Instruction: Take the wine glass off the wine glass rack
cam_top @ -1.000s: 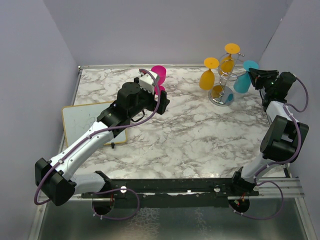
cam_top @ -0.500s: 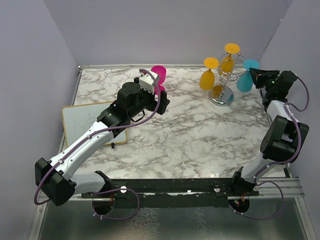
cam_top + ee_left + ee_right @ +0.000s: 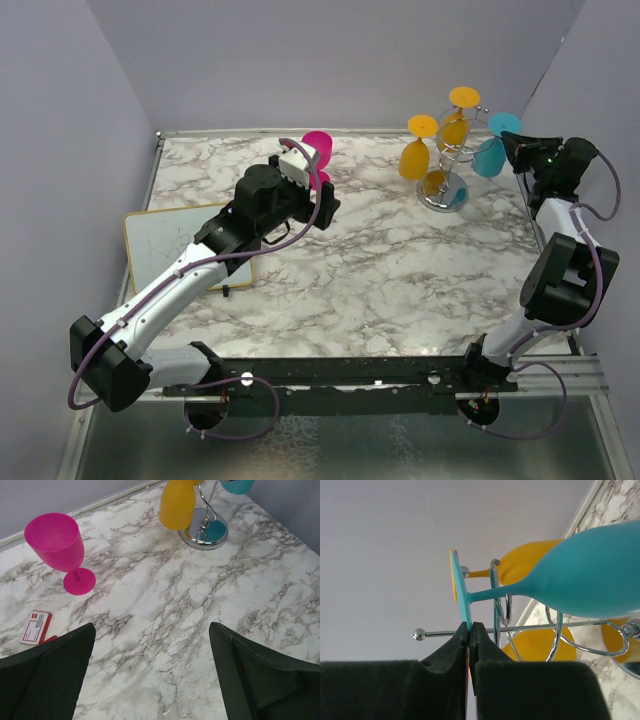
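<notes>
The right gripper (image 3: 469, 630) was pinched shut on the thin edge of the teal wine glass (image 3: 590, 575)'s foot, its two dark fingers pressed together with only that disc between them. The glass hung upside down, foot toward the gripper and bowl away from it, close against the looped wire arms of the wine glass rack (image 3: 555, 626). The rack stood near the far right corner of the marble table (image 3: 400, 290), with the gripper at its right, above the table's right edge. Whether the stem sat inside a wire loop or only crossed in front of one could not be told. The bowl's mouth was cut off by the right wrist view's edge, and from above the fingers merged into the black wrist. Two yellow glasses (image 3: 414, 158) hung on the rack. The left gripper (image 3: 151, 630) hovered over the middle of the table, spread wide and holding nothing. A pink glass (image 3: 55, 540) stood upright toward the far edge, with a small red card (image 3: 36, 627) lying near it.
</notes>
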Motion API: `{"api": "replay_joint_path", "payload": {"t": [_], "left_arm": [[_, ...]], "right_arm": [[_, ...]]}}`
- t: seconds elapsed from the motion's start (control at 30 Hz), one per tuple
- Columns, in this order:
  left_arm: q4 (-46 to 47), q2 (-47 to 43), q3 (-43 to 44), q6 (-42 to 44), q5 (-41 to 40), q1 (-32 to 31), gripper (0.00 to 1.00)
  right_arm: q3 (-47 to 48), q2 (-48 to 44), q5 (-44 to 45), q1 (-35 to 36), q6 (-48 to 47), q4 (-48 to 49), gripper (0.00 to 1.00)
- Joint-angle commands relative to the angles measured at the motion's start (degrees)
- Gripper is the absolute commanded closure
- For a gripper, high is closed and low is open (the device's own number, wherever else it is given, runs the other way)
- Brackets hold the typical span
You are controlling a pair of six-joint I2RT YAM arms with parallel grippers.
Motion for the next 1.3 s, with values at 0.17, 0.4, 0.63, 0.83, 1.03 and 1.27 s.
{"api": "replay_joint_path", "payload": {"t": [0.17,0.4,0.63,0.83,1.03,1.27], "left_arm": [[0.1,-0.4,0.9,0.3,1.4,-0.4,0.01],[0.1,-0.5,0.9,0.3,1.2,-0.5,0.01],[0.0,-0.5,0.9,0.4,1.1,-0.5,0.01],[0.0,-0.5,1.0,0.4,1.2,-0.5,0.01],[0.0,-0.6,0.9,0.4,1.2,-0.6,0.01],[0.0,-1.0,1.0,0.3,0.9,-0.6,0.01]], "right_arm": [[3.8,-1.8,2.1,-1.7,0.4,-1.7,0.99],[5.6,-0.4,2.7,-2.4,0.2,-2.3,0.99],[5.5,-0.3,3.5,-3.5,0.1,-2.9,0.99],[3.9,-1.8,2.4,-3.9,0.5,-2.6,0.99],[3.1,-3.7,2.8,-4.1,-0.5,-3.3,0.98],[4.4,-6.5,6.5,-5.0,-7.4,-8.9,0.99]]}}
